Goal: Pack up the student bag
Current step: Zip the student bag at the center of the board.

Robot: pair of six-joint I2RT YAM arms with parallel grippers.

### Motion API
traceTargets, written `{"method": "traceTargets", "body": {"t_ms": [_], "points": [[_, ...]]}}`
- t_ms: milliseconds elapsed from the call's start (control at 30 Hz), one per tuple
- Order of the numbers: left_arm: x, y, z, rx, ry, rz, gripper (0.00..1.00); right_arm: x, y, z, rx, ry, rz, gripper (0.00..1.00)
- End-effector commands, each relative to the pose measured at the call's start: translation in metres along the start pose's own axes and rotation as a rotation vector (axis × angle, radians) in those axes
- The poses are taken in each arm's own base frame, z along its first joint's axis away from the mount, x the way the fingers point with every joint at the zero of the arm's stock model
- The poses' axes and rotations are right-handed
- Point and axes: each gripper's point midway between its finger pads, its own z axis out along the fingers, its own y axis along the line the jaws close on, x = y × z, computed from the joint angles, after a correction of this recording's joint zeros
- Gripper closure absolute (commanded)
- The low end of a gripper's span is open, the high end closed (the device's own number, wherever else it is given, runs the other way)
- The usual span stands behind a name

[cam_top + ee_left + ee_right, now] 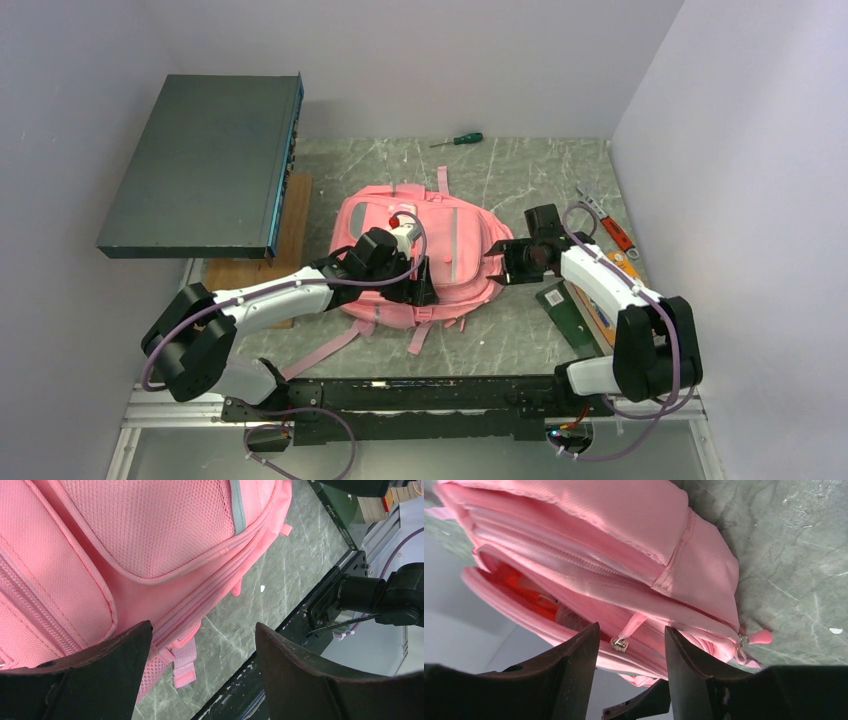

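Left of centre in the overhead view, the left gripper [202,632] hovers, jaws spread and empty, over the lower front of the student bag [455,245], which lies flat mid-table. At the bag's right side the right gripper [631,629] has its jaws apart around the pink zip pull [634,621], not yet pinching it. The zip looks like the job. Close squarely on the tab near its slider [618,643], draw along the teeth, and let the left arm pin the fabric. No writing is legible, and print on the dark green board [560,300], far right, is too small.
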Motion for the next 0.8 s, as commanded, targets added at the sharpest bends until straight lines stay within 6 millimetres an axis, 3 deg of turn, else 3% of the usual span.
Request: {"method": "traceTargets", "body": {"t_ms": [0,100,300,400,567,767], "points": [[0.004,-0.003,0.000,0.014,0.006,0.002,0.19,0.013,0.019,-0.001,-0.042,0.049,0.024,0.48],[0.002,-0.006,-0.001,0.021,0.003,0.003,0.19,0.009,0.017,0.004,-0.041,0.020,0.047,0.52],[0.005,-0.002,-0.001,0.005,0.010,0.000,0.19,0.006,0.015,0.014,-0.026,0.014,0.051,0.85],[0.009,0.001,-0.003,-0.004,0.014,-0.004,0.19,0.004,0.020,0.008,-0.046,-0.007,0.043,0.99],[0.017,0.012,-0.001,-0.042,0.030,-0.009,0.19,-0.009,0.040,-0.005,-0.136,-0.131,-0.029,1.00],[0.040,0.036,0.007,-0.119,0.101,-0.022,0.19,-0.028,0.079,0.003,-0.272,-0.269,-0.167,1.00]]}}
